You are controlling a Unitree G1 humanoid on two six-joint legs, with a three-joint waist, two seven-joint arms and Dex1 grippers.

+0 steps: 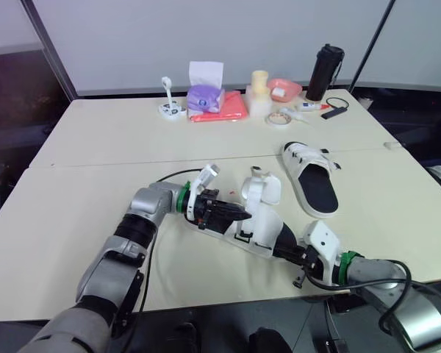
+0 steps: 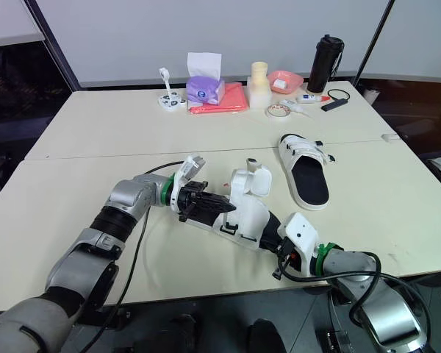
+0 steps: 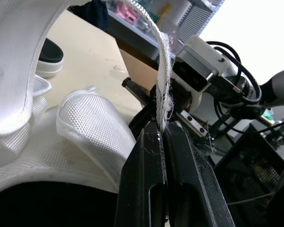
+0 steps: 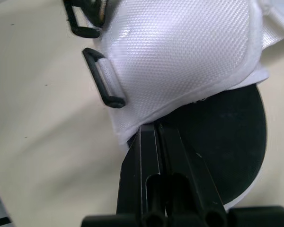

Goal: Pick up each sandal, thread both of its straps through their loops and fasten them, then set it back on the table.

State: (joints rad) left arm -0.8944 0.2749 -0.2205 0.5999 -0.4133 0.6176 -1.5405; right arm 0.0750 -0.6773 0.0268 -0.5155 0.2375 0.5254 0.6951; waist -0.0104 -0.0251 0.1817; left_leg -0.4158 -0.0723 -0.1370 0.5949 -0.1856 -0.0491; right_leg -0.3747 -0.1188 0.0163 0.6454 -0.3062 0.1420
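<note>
Two white sandals with black footbeds are on the cream counter (image 1: 95, 147).

**Held sandal** (image 1: 259, 220): near the counter's front edge, between the two grippers. Its straps are unfastened, and one white flap stands upright at its far side. It cannot be told whether its sole touches the counter.

**Left gripper** (image 1: 234, 213): at the sandal's left end. In the left wrist view its fingers (image 3: 146, 161) are pressed together, pinching the edge of a white strap (image 3: 164, 71) that rises straight from between them.

**Right gripper** (image 1: 292, 255): at the sandal's right end, nearest the front edge. In the right wrist view its fingers (image 4: 173, 156) are together, clamped on the sandal's rim where the white woven upper meets the black footbed. Two black loops (image 4: 103, 78) hang at the side of that upper, just beside the fingers.

**Second sandal** (image 1: 310, 180): sole down, apart from both grippers, farther back and to the robot's right, with its straps lying across its toe end.

**Far edge of the counter**: a purple tissue box (image 1: 204, 95), a pink-red folded cloth (image 1: 231, 109) touching it, a roll of tape (image 1: 278, 118) and a black tumbler (image 1: 325, 71).
</note>
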